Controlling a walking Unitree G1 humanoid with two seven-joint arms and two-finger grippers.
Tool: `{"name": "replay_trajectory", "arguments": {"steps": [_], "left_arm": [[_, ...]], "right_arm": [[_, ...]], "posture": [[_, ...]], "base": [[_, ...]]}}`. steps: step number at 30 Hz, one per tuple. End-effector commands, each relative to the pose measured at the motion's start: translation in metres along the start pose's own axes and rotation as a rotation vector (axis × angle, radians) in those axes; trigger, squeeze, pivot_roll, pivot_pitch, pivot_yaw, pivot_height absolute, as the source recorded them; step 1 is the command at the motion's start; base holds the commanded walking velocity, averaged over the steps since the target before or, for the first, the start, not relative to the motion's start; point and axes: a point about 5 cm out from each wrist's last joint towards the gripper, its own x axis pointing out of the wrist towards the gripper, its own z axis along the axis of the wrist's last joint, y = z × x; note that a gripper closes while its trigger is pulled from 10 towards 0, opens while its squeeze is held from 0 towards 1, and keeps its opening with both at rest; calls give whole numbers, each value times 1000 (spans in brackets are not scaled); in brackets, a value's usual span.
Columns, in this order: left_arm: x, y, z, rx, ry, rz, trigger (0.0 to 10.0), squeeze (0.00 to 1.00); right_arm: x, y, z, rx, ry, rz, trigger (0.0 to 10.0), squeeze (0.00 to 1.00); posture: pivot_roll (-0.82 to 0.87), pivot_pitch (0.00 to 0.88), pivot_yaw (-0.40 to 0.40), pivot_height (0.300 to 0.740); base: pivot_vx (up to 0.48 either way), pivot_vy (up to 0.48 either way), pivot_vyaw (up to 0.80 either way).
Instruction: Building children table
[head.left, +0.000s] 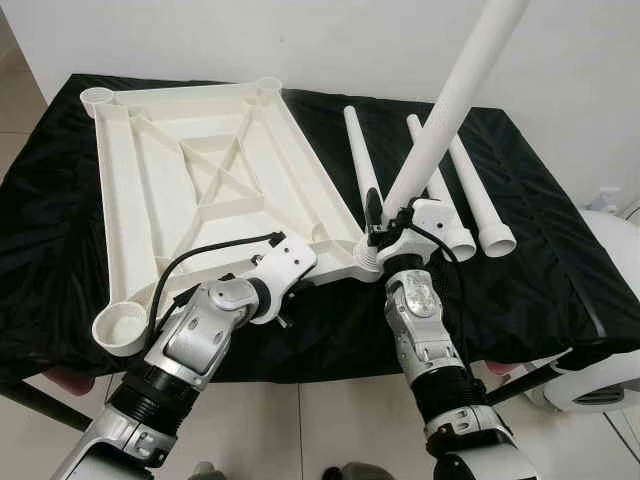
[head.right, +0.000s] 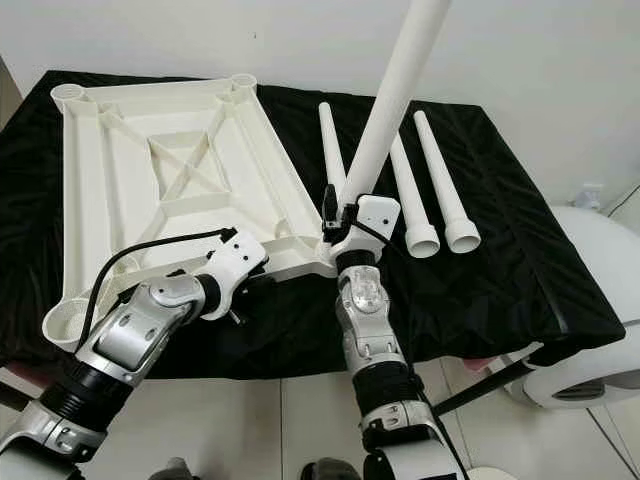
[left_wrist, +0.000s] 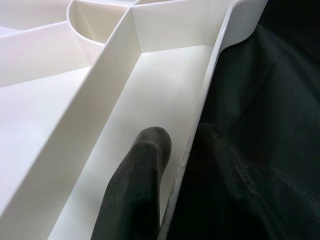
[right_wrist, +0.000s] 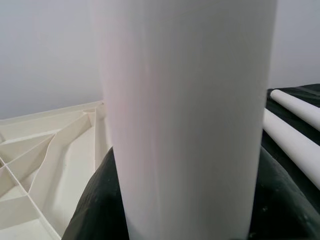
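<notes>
- The white table top (head.left: 210, 190) lies upside down on the black cloth (head.left: 560, 270), ribs up, filling the left half of the covered surface; its far edge runs close along the wall.
- The left gripper (left_wrist: 172, 170) pinches the near rim of the table top close to its right corner, one finger (left_wrist: 137, 180) inside the rib channel and the other outside, against the cloth.
- The right gripper (head.left: 385, 225) is clamped around a white table leg (head.left: 450, 100), held upright and tilted, its lower end at the near right corner socket (head.left: 366, 262) of the table top.
- Three more legs (head.left: 455, 190) lie side by side on the cloth to the right, just beside the held one.
- Right of those legs the cloth is bare out to its edge; a white round object (head.left: 610, 290) sits beyond that edge.
</notes>
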Motion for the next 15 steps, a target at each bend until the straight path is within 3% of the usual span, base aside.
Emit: {"name": "replay_trajectory", "arguments": {"steps": [1, 15], "left_arm": [[-1, -7, -14, -16, 60, -53, 10000, 0], [-1, -11, -12, -18, 47, -65, 10000, 0]], "right_arm": [[-21, -44, -39, 10, 206, -253, 10000, 0], [-21, -39, -36, -7, 189, -193, 10000, 0]], "posture": [[7, 56, -54, 740], [3, 46, -63, 740]], "base": [[0, 0, 0], [0, 0, 0]]}}
